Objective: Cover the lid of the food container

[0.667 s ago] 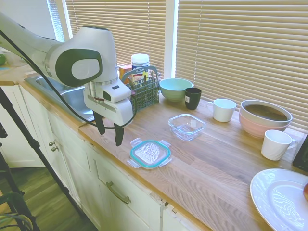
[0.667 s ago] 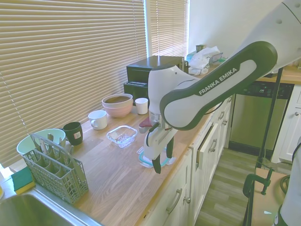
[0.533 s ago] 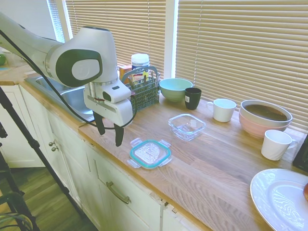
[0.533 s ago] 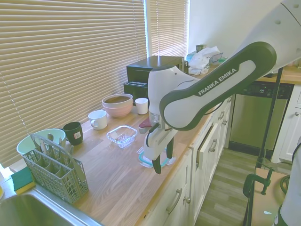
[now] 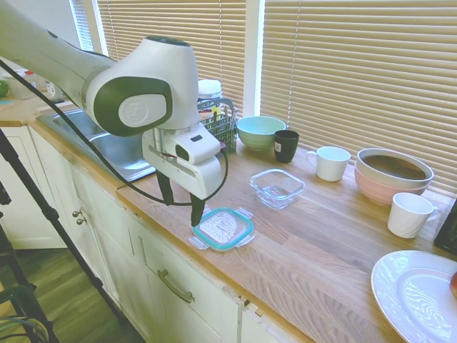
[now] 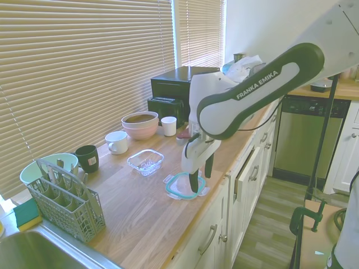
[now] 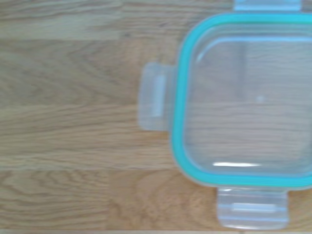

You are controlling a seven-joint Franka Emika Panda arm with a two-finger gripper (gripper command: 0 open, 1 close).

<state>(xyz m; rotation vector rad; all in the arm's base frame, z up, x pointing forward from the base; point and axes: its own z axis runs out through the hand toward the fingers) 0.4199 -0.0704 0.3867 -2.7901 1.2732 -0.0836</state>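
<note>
A: End effector (image 5: 181, 206) first: how does it stand?

B: Pointing straight down, its two dark fingers (image 5: 196, 212) spread apart with nothing between them, released. The tips hang just above the bench (image 5: 321, 250) at the near edge of the lid (image 5: 223, 229).

A: And the lid itself?

B: Flat on the wooden bench, right beside the fingertips and a little further from the arm's side. Clear plastic, teal rim, clear snap tabs sticking out. In the wrist view the lid (image 7: 243, 102) fills about the right half of the picture with a tab showing on three of its sides, and the wood grain reads through the plastic.

A: Where is the food container?

B: The food container (image 5: 277, 188) sits beyond the lid from the end effector, toward the window blinds (image 5: 357, 64), apart from the lid and uncovered. From the other side, the food container (image 6: 146, 161) lies across the lid (image 6: 184, 186) from the end effector (image 6: 201, 175).

A: Any writing to read?

B: On the arm's forearm, in white letters on the dark band: "FRANKA EMIKA" (image 6: 258, 85). The black mug (image 5: 285, 146) has a small pale label, too small to read.

A: What else is beyond the container?

B: A green bowl (image 5: 260, 132), a white mug (image 5: 331, 163), a pink bowl (image 5: 393, 175) and another white cup (image 5: 410, 214), all well apart from the end effector. A cutlery basket (image 6: 64, 203) stands toward the sink (image 5: 118, 146).
</note>
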